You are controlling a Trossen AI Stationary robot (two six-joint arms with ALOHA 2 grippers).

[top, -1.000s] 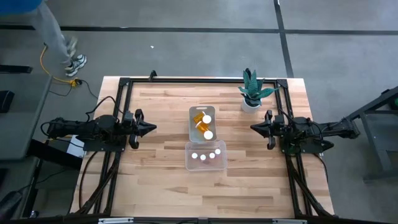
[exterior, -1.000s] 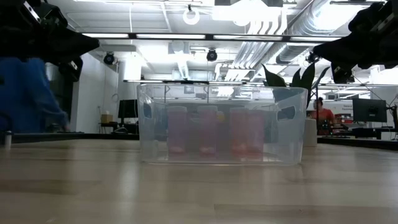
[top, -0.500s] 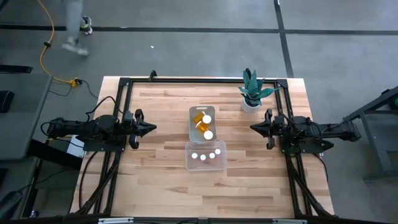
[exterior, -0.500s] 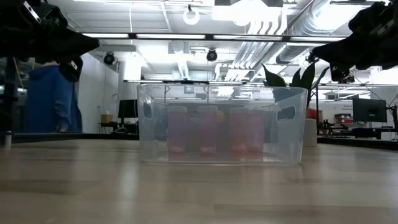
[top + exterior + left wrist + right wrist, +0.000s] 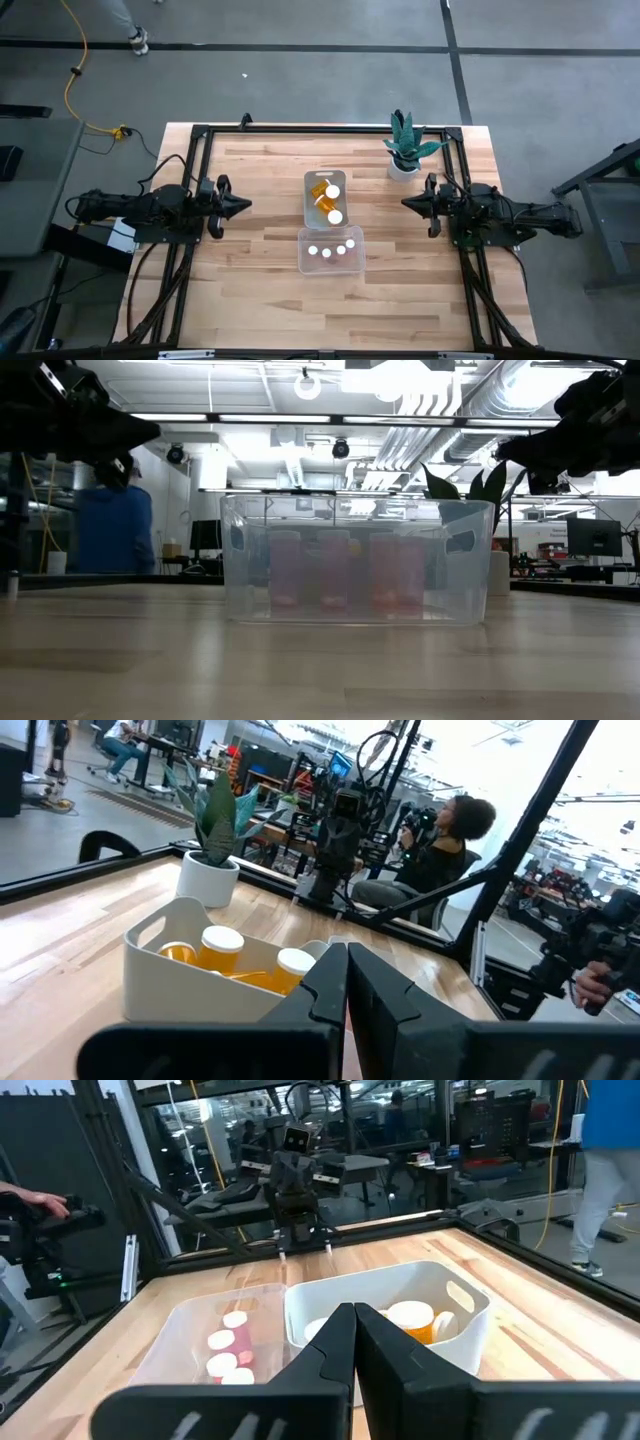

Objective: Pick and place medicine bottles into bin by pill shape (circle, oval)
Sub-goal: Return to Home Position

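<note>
Medicine bottles [image 5: 327,252] sit in bins [image 5: 304,262] on the worktop [image 5: 260,300], smack between left jaws and right jaws, both pressed together empty, neither closer.

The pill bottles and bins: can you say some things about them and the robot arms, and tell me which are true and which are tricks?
1. The clear bin holds four medicine bottles standing up, white caps on top. True.
2. The four bottles in the gray bin all stand upright. False: two of them lie tipped over, with their orange sides showing.
3. The left gripper holds a bottle. False: it is shut on nothing, out at the table's left side.
4. The plant stands inside the clear bin. False: it stands on the table near the far right corner.
5. The right gripper is shut, to the right of the bins and apart from them. True.
</note>
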